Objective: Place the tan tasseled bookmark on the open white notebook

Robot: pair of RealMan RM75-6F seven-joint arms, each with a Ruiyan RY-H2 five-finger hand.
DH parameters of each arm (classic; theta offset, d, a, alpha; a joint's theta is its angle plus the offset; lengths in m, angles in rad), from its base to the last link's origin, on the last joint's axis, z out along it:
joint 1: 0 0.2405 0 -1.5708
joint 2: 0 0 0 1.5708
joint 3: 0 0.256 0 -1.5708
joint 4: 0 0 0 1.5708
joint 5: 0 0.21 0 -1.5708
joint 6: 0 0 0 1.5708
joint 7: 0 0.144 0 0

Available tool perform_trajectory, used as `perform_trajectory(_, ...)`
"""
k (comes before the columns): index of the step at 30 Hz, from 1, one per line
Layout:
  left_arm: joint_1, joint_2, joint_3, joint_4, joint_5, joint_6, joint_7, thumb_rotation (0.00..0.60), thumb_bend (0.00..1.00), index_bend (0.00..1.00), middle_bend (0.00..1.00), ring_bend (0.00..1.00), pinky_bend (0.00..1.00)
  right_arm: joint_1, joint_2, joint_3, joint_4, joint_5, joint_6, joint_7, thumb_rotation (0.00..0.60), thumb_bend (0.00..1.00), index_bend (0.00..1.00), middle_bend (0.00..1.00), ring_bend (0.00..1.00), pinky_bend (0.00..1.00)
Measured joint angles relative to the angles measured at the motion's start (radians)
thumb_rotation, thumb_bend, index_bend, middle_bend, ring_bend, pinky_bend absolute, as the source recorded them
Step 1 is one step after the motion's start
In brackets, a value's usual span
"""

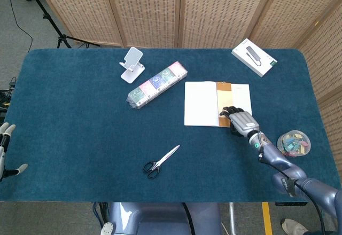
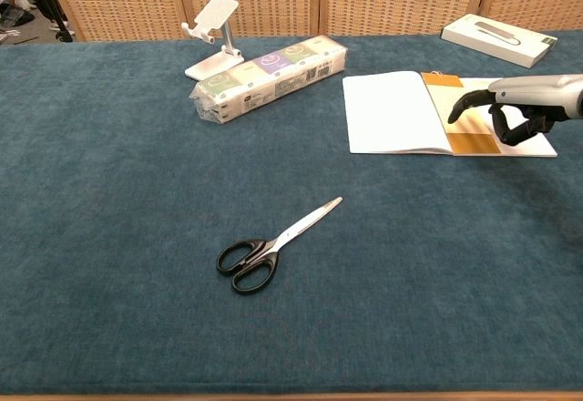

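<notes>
The tan bookmark (image 2: pixel 460 118) is lying flat on the right page of the open white notebook (image 2: pixel 392 114), right beside the centre fold. The right hand (image 1: pixel 241 122) sits over its near end with fingers (image 2: pixel 466 102) loosely curled, not gripping anything. The left hand (image 1: pixel 5 149) rests open at the table's (image 1: pixel 80 117) edge, well away from everything

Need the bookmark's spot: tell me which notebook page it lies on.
The right-hand page: the tan bookmark lies there along the spine of the notebook, under the right hand. The left page is bare white.
</notes>
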Motion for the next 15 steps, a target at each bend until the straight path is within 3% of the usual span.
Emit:
perform_trajectory(2,0.0,0.0,0.0,0.0,0.0,-0.001,0.001,0.6,0.0,0.0,0.0,0.0,0.0,-0.001,0.005,0.004,-0.006,-0.011,0.01,0.023,0.6,0.99,0.09,0.0,0.0,0.11)
perform_trajectory(5,-0.001,0.001,0.001,-0.001,0.001,-0.002,0.001,0.6,0.0,0.0,0.0,0.0,0.0,-0.003,0.018,0.014,-0.015,-0.037,0.04,0.068,0.6,0.86,0.08,0.0,0.0,0.11)
perform_trajectory(8,0.0,0.001,0.001,-0.002,0.003,0.0,0.001,0.6,0.0,0.0,0.0,0.0,0.0,-0.004,0.044,0.026,-0.039,-0.063,0.077,0.099,0.6,0.59,0.08,0.0,0.0,0.11)
perform_trajectory(10,0.001,0.001,0.002,-0.003,0.005,0.001,0.0,0.6,0.0,0.0,0.0,0.0,0.0,-0.008,0.063,0.033,-0.059,-0.075,0.106,0.104,0.6,0.33,0.07,0.0,0.0,0.08)
perform_trajectory(12,0.002,0.002,0.005,-0.003,0.011,0.003,-0.002,0.6,0.0,0.0,0.0,0.0,0.0,-0.016,0.078,0.038,-0.082,-0.084,0.141,0.101,0.6,0.15,0.06,0.0,0.0,0.03)
perform_trajectory(15,0.006,0.003,0.008,0.0,0.022,0.011,-0.008,0.6,0.0,0.0,0.0,0.0,0.0,-0.039,0.111,0.043,-0.13,-0.1,0.217,0.077,0.6,0.01,0.04,0.0,0.0,0.0)
